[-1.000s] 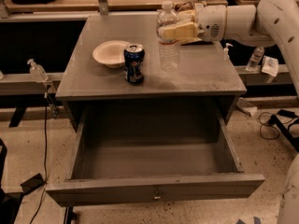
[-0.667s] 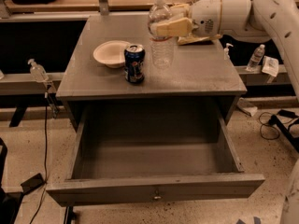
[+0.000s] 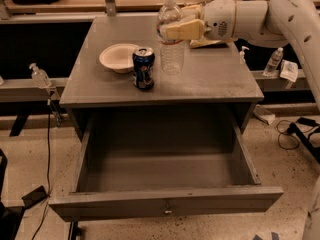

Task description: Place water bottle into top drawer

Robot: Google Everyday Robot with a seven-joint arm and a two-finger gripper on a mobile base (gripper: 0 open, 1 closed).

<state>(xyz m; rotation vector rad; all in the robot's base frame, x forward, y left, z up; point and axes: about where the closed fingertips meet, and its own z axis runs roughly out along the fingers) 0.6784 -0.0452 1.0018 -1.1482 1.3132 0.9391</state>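
Note:
The water bottle (image 3: 171,39), clear ribbed plastic with a white cap, is upright over the grey cabinet top, just right of the soda can. My gripper (image 3: 175,30) reaches in from the right and is shut on the bottle around its label band. Whether the bottle's base touches the top or hangs just above it, I cannot tell. The top drawer (image 3: 165,204) is pulled fully open below the cabinet top; its inside is bare and its front panel carries a small knob at centre.
A blue soda can (image 3: 143,67) and a white bowl (image 3: 119,57) stand on the cabinet top (image 3: 215,79) left of the bottle. A pump dispenser bottle (image 3: 39,76) is at the left, a small bottle (image 3: 274,61) at the right. Cables lie on the floor.
My gripper has carried the water bottle leftward and a little toward the front of the cabinet top, nearer the soda can. The drawer, can and bowl have not moved.

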